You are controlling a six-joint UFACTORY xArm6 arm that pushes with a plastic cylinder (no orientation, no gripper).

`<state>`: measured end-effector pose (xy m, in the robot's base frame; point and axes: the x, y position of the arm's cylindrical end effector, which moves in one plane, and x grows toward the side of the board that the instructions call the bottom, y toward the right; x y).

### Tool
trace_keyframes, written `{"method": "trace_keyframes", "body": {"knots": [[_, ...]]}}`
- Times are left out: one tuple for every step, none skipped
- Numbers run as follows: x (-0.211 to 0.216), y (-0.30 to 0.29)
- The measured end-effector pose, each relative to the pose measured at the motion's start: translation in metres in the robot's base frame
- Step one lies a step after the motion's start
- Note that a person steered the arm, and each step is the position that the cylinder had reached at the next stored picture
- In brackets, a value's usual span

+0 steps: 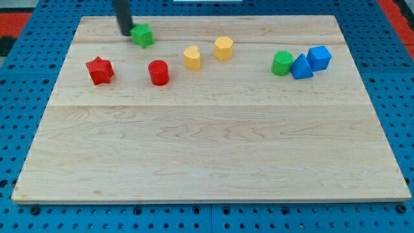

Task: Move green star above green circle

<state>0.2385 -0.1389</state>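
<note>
The green star (143, 35) lies near the board's top edge, left of centre. My tip (125, 32) is just to the star's left, touching or nearly touching it. The green circle (282, 63) stands far to the right, next to the blue blocks.
A red star (99, 70) and a red cylinder (158, 72) lie at the left. A yellow heart (192, 57) and a yellow hexagon (223, 48) lie between the green star and the green circle. A blue triangle (301, 67) and a blue cube (319, 57) touch at the circle's right. The wooden board (207, 155) sits on a blue pegboard.
</note>
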Motion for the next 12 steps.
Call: {"method": "trace_keyframes", "body": {"knots": [[-0.002, 0.066], [0.007, 0.045], [0.026, 0.045], [0.017, 0.092], [0.014, 0.165], [0.012, 0.223], [-0.011, 0.256], [-0.014, 0.292], [0.006, 0.320], [0.033, 0.336], [0.054, 0.336], [0.040, 0.336]]}}
